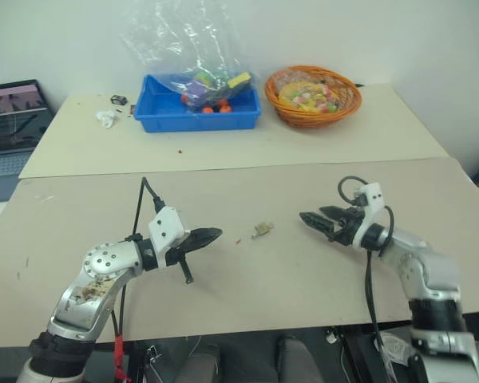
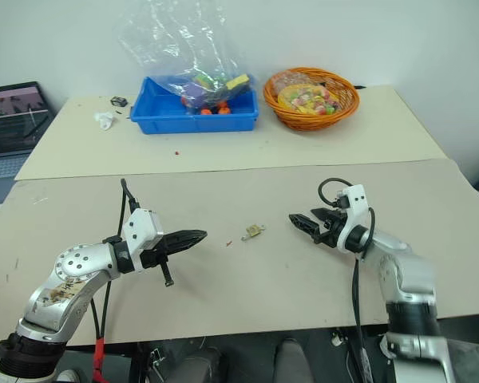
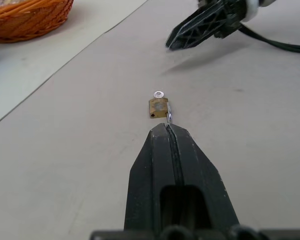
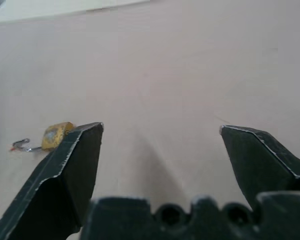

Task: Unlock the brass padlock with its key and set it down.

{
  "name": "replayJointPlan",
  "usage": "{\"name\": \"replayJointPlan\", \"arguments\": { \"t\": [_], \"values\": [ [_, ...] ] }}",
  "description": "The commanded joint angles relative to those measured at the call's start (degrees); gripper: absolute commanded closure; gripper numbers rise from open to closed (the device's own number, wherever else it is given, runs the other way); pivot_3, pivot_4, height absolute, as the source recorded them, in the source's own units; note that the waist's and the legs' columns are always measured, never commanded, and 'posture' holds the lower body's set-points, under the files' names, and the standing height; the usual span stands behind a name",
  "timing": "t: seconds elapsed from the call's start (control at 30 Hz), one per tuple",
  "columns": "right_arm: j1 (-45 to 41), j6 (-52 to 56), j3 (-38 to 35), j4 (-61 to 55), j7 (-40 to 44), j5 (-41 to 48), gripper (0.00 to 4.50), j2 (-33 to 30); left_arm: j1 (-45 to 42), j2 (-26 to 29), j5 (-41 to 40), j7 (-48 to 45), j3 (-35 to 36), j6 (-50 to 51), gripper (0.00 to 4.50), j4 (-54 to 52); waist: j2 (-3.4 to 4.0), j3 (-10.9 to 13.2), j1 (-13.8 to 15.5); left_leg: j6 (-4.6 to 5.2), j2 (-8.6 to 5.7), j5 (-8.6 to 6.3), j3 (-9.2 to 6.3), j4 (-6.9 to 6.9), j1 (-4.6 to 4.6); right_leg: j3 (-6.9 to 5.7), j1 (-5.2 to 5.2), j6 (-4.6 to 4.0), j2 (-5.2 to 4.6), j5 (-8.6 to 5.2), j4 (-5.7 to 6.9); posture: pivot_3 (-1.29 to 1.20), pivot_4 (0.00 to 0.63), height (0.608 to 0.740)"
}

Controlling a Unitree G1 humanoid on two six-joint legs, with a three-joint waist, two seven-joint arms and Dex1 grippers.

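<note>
The brass padlock (image 1: 263, 229) lies on the near tabletop, between my two grippers and touched by neither. In the left wrist view the padlock (image 3: 158, 107) has a thin silvery shackle on its near side. A small silvery ring (image 3: 159, 94), seemingly the key's head, lies at its far side. My left gripper (image 1: 215, 234) points at the padlock from the left, a short gap away, shut and holding nothing. My right gripper (image 1: 311, 218) is level to the right of the padlock, open and empty. In the right wrist view the padlock (image 4: 57, 135) lies just beyond one finger (image 4: 72, 160).
On the far table stand a blue bin (image 1: 198, 112) holding a clear plastic bag of small toys and an orange wicker basket (image 1: 313, 96). A laptop (image 1: 12, 120) sits at the far left. A red speck (image 1: 237, 239) lies near the padlock.
</note>
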Motion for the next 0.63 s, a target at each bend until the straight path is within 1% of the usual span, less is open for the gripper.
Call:
{"name": "replayJointPlan", "arguments": {
  "t": [0.03, 0.17, 0.27, 0.33, 0.4, 0.47, 0.5, 0.57, 0.63],
  "values": [
    [-0.54, -4.92, -0.72, -5.68, -4.54, -2.01, 0.08, 1.94, 0.46, 0.06, -0.53, 0.33, 0.94, -0.17, 4.5, -2.48, 0.0, 0.01, -0.46, 0.0, 0.0, 0.0, 0.12, -0.01, 0.0, 0.14, -0.08, -0.02, 0.0, 0.01, -0.05, 0.0, 0.15, 0.74],
    [-0.09, -11.3, 1.72, -5.35, -8.65, -8.83, 0.08, 2.59, 0.78, -0.56, -0.45, 1.19, 0.97, 0.01, 4.5, -2.78, 0.03, 0.02, -0.05, 0.02, 0.01, 0.0, 0.27, -0.02, 0.06, 0.32, -0.09, -0.11, 0.05, 0.09, -0.02, 0.0, 0.15, 0.74],
    [0.41, -13.43, 3.03, -5.12, -11.07, -12.11, 0.08, 3.02, 1.07, -1.52, -0.17, 3.45, 1.72, 0.63, 4.5, -2.5, 0.03, 0.03, 0.03, 0.03, -0.03, -0.01, 0.28, -0.02, 0.06, 0.32, -0.1, -0.11, 0.07, 0.09, -0.02, 0.0, 0.15, 0.74],
    [0.49, -14.68, 3.17, -4.77, -12.75, -13.62, 0.08, 3.62, 1.49, -3.16, -0.49, 6.86, 3.21, 2.25, 4.5, -2.0, 0.03, 0.03, 0.06, 0.02, -0.03, -0.01, 0.29, -0.02, 0.05, 0.32, -0.12, -0.11, 0.08, 0.09, -0.04, 0.0, 0.15, 0.74],
    [0.55, -15.46, 2.56, -4.42, -15.17, -14.78, 0.08, 4.67, 1.88, -6.61, -0.82, 13.24, 6.07, 4.71, 4.5, -1.28, 0.03, 0.03, 0.08, 0.03, -0.02, -0.01, 0.32, -0.03, 0.03, 0.36, -0.16, -0.11, 0.08, 0.09, -0.06, 0.0, 0.15, 0.74],
    [0.74, -16.13, 1.14, -3.68, -17.76, -15.68, 0.08, 5.52, 2.69, -13.15, -0.81, 23.65, 10.96, 7.22, 4.5, -1.03, 0.03, 0.03, 0.08, 0.03, -0.01, -0.01, 0.33, -0.02, 0.03, 0.39, -0.17, -0.11, 0.08, 0.09, -0.06, 0.0, 0.15, 0.74],
    [0.85, -16.24, 0.74, -3.57, -18.44, -15.87, 0.08, 5.71, 2.99, -15.17, -0.68, 26.67, 12.42, 8.15, 4.5, -1.37, 0.02, 0.03, 0.08, 0.02, 0.02, -0.01, 0.34, -0.02, 0.05, 0.41, -0.17, -0.11, 0.08, 0.09, -0.06, 0.0, 0.15, 0.74],
    [1.09, -16.16, -0.17, -3.32, -18.97, -15.6, 0.08, 5.8, 4.32, -18.03, 0.7, 30.45, 13.44, 8.67, 4.5, -3.0, 0.02, 0.03, 0.06, 0.02, 0.03, 0.0, 0.36, 0.0, 0.04, 0.43, -0.17, -0.11, 0.08, 0.09, -0.03, 0.0, 0.15, 0.74],
    [1.11, -16.33, -0.72, -3.09, -19.35, -15.77, 0.08, 5.59, 5.86, -20.25, 0.08, 32.51, 13.27, 9.75, 4.5, -5.26, 0.02, 0.03, 0.07, 0.02, 0.03, 0.0, 0.41, -0.02, 0.06, 0.48, -0.19, -0.11, 0.1, 0.09, -0.02, 0.0, 0.15, 0.74]
  ]
}}
